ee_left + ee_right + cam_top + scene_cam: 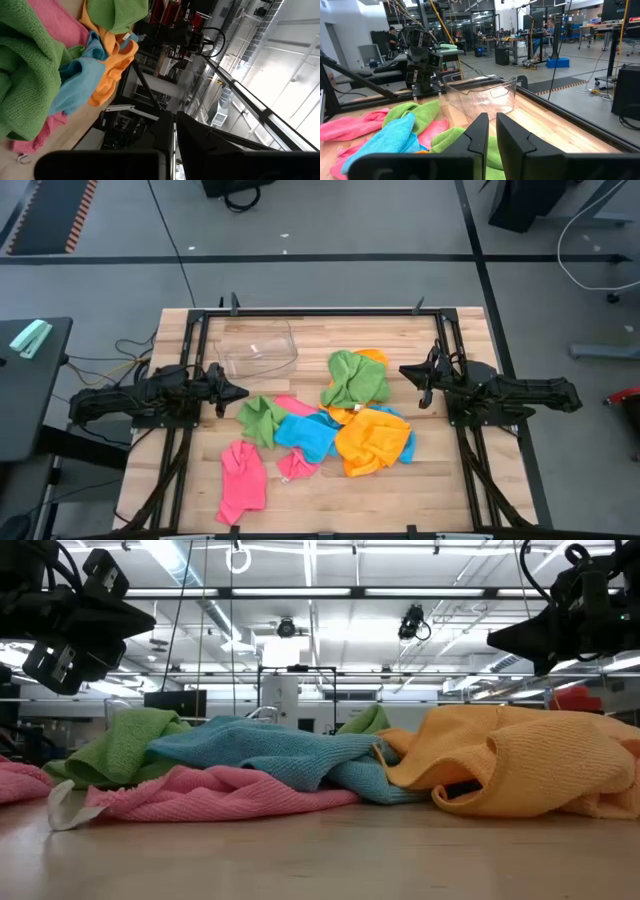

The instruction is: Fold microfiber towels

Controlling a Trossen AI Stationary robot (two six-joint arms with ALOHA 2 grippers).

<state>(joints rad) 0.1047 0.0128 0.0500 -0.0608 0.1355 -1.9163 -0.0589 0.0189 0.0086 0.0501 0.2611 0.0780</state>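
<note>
From above I see the microfiber towels heaped loosely on the wooden worktop (460, 500), none of them folded. A green towel (354, 378) sits at the far side of the heap, lying over an orange one whose edge peeks out behind it, and the big orange towel (372, 440) spreads just in front of it. A sky blue towel (308, 434) lies in the middle, touching the orange one on one side and a second, smaller green towel (262, 419) on the other. A pink towel (241, 480) lies flat by itself at the near left edge of the heap, with more pink cloth showing between it and the blue. The clear plastic tub (258, 347) stands behind the heap on the left half, apart from the cloths. My left claw (238, 392) hangs above the worktop just left of the small green towel, fingers nearly closed with only a thin slit between them, holding nothing. My right claw (408, 371) hangs just right of the far green towel, its fingers also drawn narrow and empty; past them the right wrist camera looks across the heap to the tub and the other arm.
</note>
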